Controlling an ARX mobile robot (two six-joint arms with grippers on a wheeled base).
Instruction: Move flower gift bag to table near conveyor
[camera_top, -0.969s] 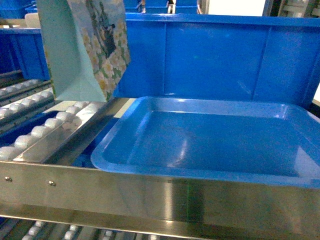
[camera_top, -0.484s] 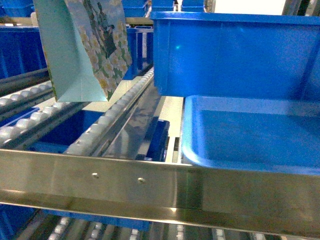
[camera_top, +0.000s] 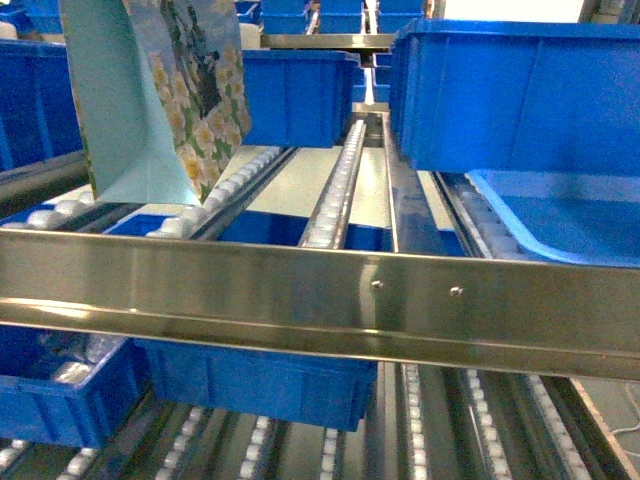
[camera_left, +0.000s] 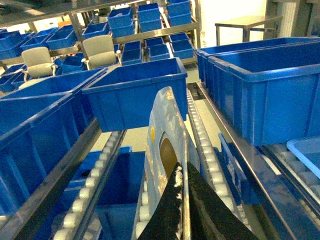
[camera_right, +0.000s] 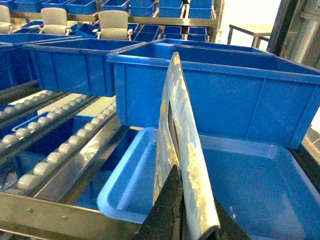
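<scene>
The flower gift bag (camera_top: 165, 100) hangs at the upper left of the head view, its pale teal side and daisy-print face above the conveyor's white rollers (camera_top: 335, 200). Neither gripper shows in the head view. In the left wrist view my left gripper (camera_left: 183, 165) is shut on the bag's thin top edge (camera_left: 162, 135), by its cut-out handle. In the right wrist view my right gripper (camera_right: 187, 175) is shut on another panel of the bag (camera_right: 175, 110), and one finger is hidden behind that panel. The table is out of view.
The conveyor's steel front rail (camera_top: 320, 295) crosses the head view. A large blue crate (camera_top: 520, 100) and a shallow blue tray (camera_top: 560, 215) sit at the right. More blue crates (camera_top: 260, 385) stand on the lower lanes and behind. A steel bench (camera_left: 245, 22) stands far back.
In the head view the rack, the big crate and the tray have slid to the right, and more roller lanes show. The bag stays at the upper left, still held.
</scene>
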